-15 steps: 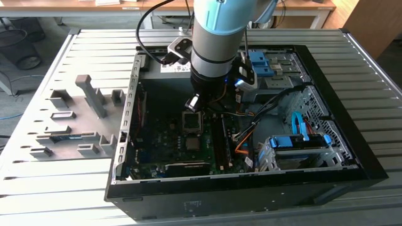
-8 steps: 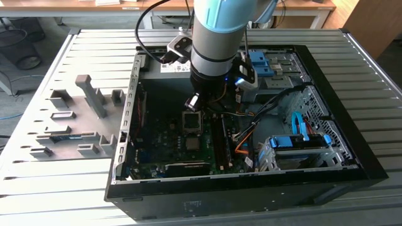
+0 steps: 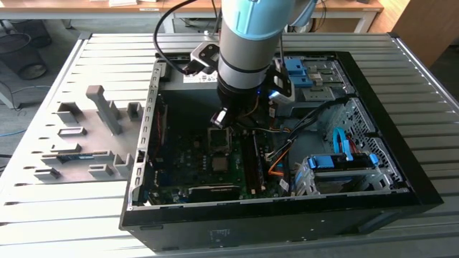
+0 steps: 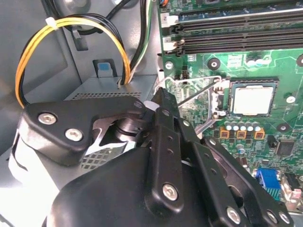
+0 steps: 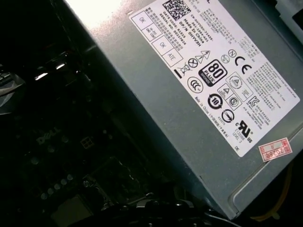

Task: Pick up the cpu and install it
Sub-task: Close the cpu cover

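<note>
The cpu (image 4: pixel 253 100) is a small square chip with a silvery face, lying flat in its socket on the green motherboard (image 4: pixel 279 42). In the exterior view the cpu (image 3: pixel 220 161) shows as a pale square, with the dark socket frame (image 3: pixel 219 137) swung open beside it. The frame's wire lever (image 4: pixel 199 92) stands raised. My gripper (image 4: pixel 158 97) hangs above the board, between the socket and the grey power-supply box (image 4: pixel 102 94). Its black fingers meet at the tip with nothing between them. From outside, the gripper (image 3: pixel 222 117) sits just above the open frame.
The open black case (image 3: pixel 373 177) walls in the work area. Yellow and black cables (image 4: pixel 28 66) loop near the power supply (image 5: pixel 189 94). Memory slots (image 4: pixel 236 35) run beside the socket. A blue drive cage (image 3: pixel 341 164) and orange cables (image 3: pixel 276 166) lie toward the exterior view's right.
</note>
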Controlling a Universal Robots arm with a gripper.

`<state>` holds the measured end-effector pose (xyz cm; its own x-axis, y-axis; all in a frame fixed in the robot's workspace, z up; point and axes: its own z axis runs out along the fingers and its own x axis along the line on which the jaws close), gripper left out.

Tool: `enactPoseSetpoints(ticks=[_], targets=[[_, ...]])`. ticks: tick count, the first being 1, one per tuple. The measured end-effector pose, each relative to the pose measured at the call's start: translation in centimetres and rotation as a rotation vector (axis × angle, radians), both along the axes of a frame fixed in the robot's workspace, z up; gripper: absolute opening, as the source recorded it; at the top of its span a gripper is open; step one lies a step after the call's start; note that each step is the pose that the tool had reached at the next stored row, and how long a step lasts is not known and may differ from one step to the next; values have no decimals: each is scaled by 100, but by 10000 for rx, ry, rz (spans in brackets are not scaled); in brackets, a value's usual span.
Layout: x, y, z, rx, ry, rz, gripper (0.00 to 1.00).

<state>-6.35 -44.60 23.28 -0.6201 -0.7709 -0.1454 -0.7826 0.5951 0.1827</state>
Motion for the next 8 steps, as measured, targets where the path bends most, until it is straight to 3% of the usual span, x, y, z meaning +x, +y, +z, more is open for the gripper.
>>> enactPoseSetpoints(ticks=[8], targets=[[-1,-99,0,0,0,28,10]])
